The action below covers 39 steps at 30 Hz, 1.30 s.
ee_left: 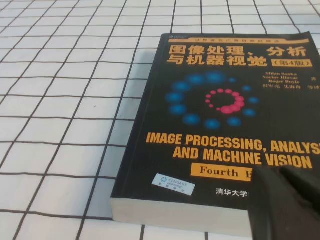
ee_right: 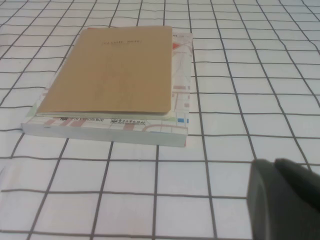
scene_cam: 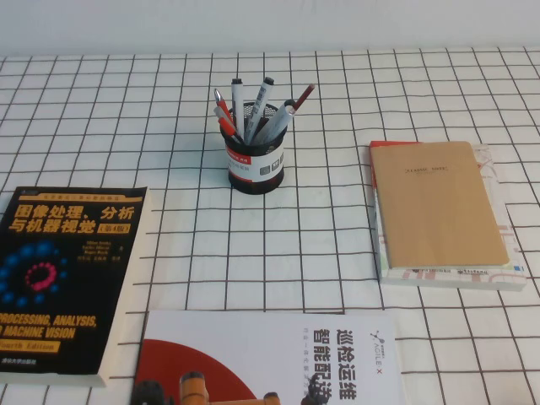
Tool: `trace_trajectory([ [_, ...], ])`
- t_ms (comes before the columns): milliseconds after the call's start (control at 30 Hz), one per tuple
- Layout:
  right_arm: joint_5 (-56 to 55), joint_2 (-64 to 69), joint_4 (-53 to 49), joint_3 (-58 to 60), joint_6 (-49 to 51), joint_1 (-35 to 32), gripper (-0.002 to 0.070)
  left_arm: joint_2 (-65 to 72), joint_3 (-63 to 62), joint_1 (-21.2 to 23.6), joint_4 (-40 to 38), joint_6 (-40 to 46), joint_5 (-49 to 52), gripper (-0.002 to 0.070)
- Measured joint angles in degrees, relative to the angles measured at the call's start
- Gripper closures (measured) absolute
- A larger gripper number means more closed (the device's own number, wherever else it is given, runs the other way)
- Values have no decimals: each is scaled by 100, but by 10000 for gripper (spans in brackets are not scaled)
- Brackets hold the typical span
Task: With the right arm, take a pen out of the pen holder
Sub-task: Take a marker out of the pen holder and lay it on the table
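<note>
A black mesh pen holder (scene_cam: pixel 256 164) stands upright near the middle of the checked tablecloth, with several pens (scene_cam: pixel 253 110) sticking out of it. Neither arm shows in the high view. My right gripper (ee_right: pixel 272 165) appears only in the right wrist view, shut with nothing in it, hovering over the cloth in front of the tan notebook (ee_right: pixel 115 70), far from the holder. In the left wrist view, my left gripper (ee_left: pixel 277 172) is shut and empty over the near corner of the black textbook (ee_left: pixel 225 115).
The black textbook (scene_cam: pixel 59 278) lies at front left. The tan notebook (scene_cam: pixel 434 202) sits on a white book at right. A white and red booklet (scene_cam: pixel 270 354) lies at the front edge, with an orange and black part (scene_cam: pixel 198 390) below it.
</note>
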Motion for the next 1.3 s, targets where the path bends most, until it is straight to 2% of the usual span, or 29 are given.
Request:
trace_trajectory([
  [100, 0, 0, 0, 0, 0, 0, 693, 0, 0, 0, 0, 0, 0, 678],
  [367, 0, 0, 0, 0, 0, 0, 693, 0, 0, -519, 0, 0, 0, 678],
  [733, 0, 0, 15, 0, 0, 0, 693, 0, 0, -525, 0, 0, 0, 678],
  [1100, -250, 0, 989, 0, 0, 0, 693, 0, 0, -525, 0, 0, 0, 678],
  [1300, -294, 0, 1196, 0, 0, 0, 693, 0, 0, -525, 0, 0, 0, 678],
])
